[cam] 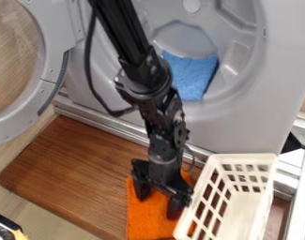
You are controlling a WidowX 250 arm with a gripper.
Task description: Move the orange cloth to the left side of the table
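1. We see the brown wooden table top [73,173], which lies at a slant from the left to the lower middle of the frame, with rounded corner at the left.
2. On its right part, in the lower middle, we find the orange cloth [142,220]; some orange shows also through the holes of the basket [245,222].
3. This basket is white, and it stands in the lower right, just beside the cloth.
4. The black arm [124,33] comes from the top edge, with a cable [90,65] beside it, and the claw [157,197] hangs over the cloth. Its two fingers are wide apart, and we see nothing held between them. If they touch the cloth, we cannot tell.
5. Behind the table top we see a grey machine [230,133], with a blue cloth [191,77] in its round opening.
6. Its round door [51,70] is open at the upper left.
7. A pale floor [23,206] shows in the lower left.
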